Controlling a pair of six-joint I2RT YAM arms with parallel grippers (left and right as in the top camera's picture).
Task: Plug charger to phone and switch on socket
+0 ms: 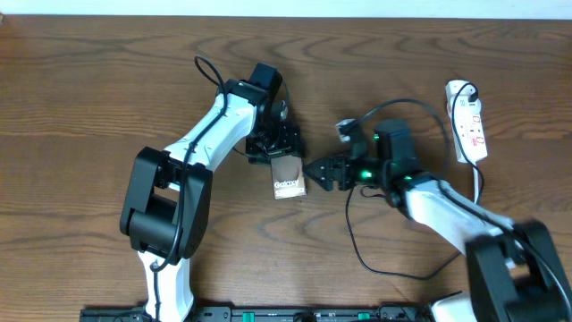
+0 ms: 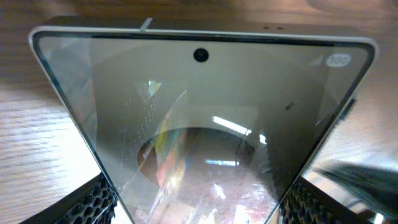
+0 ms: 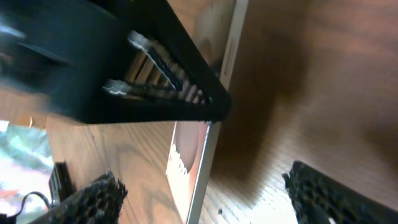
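The phone (image 1: 288, 180) is held above the wooden table, bronze face up with white "Galaxy" lettering. My left gripper (image 1: 273, 146) is shut on its far end. In the left wrist view the phone (image 2: 205, 124) fills the space between my fingers (image 2: 199, 211). My right gripper (image 1: 315, 171) is open at the phone's right side, with the phone's edge (image 3: 205, 162) standing between its spread fingers (image 3: 205, 199). The charger's thin black cable (image 1: 357, 241) loops over the table below the right arm. A small black piece on a thin cable (image 3: 59, 180) lies at the lower left of the right wrist view. The white socket (image 1: 468, 121) sits at the far right.
A black cable (image 1: 420, 105) arcs from the right wrist toward the socket. The arm bases stand along the table's front edge (image 1: 295, 313). Bare wood stretches across the left side (image 1: 71, 134).
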